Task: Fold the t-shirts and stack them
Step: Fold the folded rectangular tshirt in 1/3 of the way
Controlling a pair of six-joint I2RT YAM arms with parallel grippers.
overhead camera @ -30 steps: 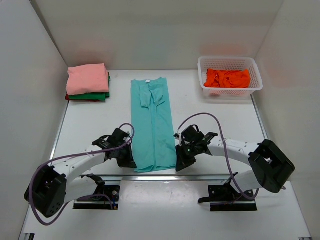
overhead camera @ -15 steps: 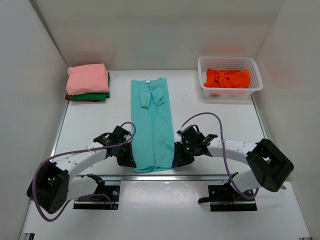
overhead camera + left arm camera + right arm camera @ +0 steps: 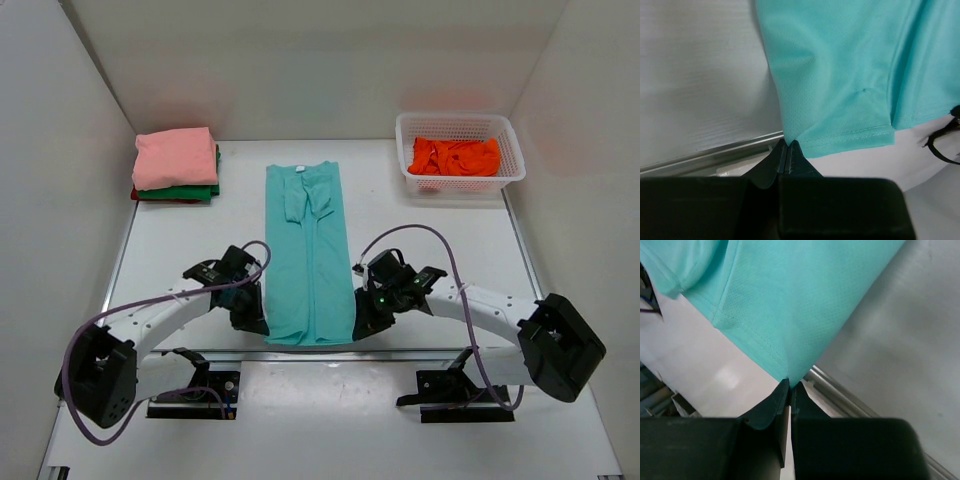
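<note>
Teal t-shirt (image 3: 311,255), neck tag (image 3: 297,166) unreadable, hem corners pinched by left fingers (image 3: 777,162) and right fingers (image 3: 780,398).

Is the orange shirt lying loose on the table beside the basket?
No, the orange shirt sits crumpled inside the white mesh basket, not beside it.

No readable text, labels, brands, numbers or signs anywhere in views.

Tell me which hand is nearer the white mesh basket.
Right. The right hand grips the teal t-shirt at its near right corner, on the basket side; the left hand grips its near left corner, farther across.
</note>
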